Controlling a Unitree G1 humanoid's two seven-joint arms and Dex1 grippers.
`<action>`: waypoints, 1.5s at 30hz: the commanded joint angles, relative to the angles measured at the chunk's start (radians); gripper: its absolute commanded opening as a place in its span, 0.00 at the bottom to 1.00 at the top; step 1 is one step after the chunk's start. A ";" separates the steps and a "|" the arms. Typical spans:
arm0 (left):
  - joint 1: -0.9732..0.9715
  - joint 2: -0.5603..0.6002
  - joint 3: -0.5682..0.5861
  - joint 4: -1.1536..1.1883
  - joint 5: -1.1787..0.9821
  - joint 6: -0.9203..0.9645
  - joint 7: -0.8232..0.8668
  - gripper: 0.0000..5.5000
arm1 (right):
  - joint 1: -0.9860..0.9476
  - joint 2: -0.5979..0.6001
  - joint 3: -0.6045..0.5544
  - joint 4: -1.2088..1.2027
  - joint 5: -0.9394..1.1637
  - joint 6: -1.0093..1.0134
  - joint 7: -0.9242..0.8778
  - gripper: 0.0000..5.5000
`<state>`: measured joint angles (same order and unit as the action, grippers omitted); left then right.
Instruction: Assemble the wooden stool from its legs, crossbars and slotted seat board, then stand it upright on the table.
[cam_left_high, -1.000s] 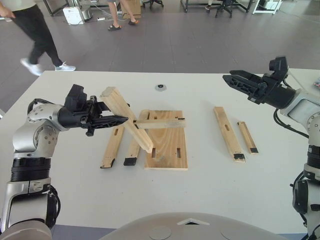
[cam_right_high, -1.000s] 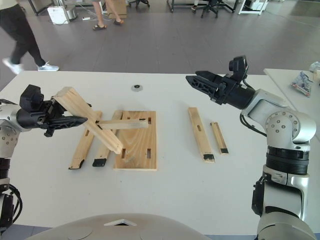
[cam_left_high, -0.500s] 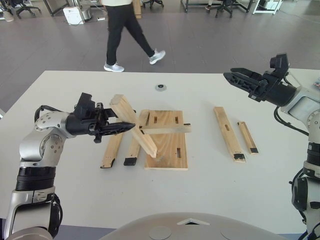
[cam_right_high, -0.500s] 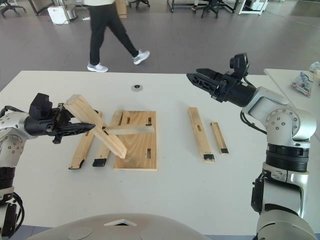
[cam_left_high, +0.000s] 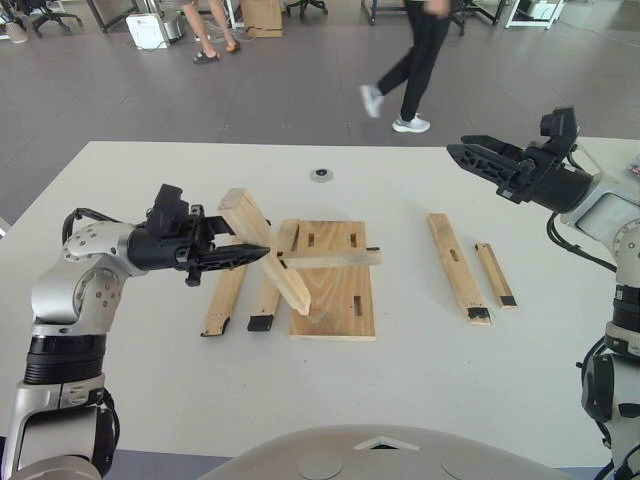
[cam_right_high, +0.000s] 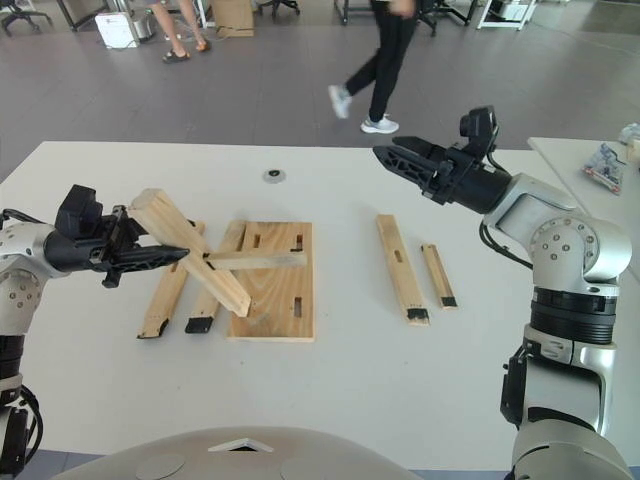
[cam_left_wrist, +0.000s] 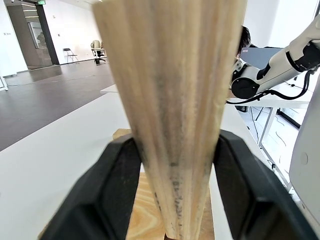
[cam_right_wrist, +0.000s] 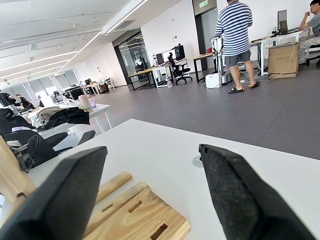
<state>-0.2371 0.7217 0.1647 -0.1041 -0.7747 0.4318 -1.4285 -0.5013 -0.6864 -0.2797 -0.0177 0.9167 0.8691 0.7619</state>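
Note:
My left gripper (cam_left_high: 250, 255) is shut on a thick wooden leg (cam_left_high: 243, 213), held tilted with its low end over the left edge of the slotted seat board (cam_left_high: 342, 303). A thin crossbar (cam_left_high: 335, 259) sticks out of that leg to the right, level above the board. In the left wrist view the leg (cam_left_wrist: 170, 100) sits between both fingers (cam_left_wrist: 107, 195). Two more pieces (cam_left_high: 226, 293) (cam_left_high: 266, 296) lie flat left of the board. A long leg (cam_left_high: 458, 266) and a short crossbar (cam_left_high: 494, 272) lie at the right. My right gripper (cam_left_high: 458, 157) hangs open in the air above the table's far right.
A small round dark object (cam_left_high: 320, 175) lies on the white table (cam_left_high: 420, 380) near its far edge. The table's near half is bare. People walk on the floor behind the table.
Over the last second my left gripper carried the leg and its crossbar a little to the right and lower, toward the board. My right gripper has barely moved.

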 joint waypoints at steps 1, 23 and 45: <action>0.014 0.016 0.014 -0.011 0.010 -0.004 0.011 0.38 | 0.001 0.004 -0.012 -0.012 0.003 0.011 0.001 0.62; 0.120 0.025 -0.104 -0.041 0.164 -0.186 -0.012 0.38 | 0.021 0.025 -0.026 -0.038 0.007 0.015 -0.020 0.62; 0.128 0.102 -0.343 -0.007 0.280 -0.146 0.097 0.38 | 0.027 0.045 -0.040 -0.068 0.024 0.028 -0.057 0.62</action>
<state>-0.2068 0.8050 -0.0845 -0.1482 -0.6177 0.2054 -1.3574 -0.4707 -0.6414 -0.3109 -0.0656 0.9362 0.8834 0.7139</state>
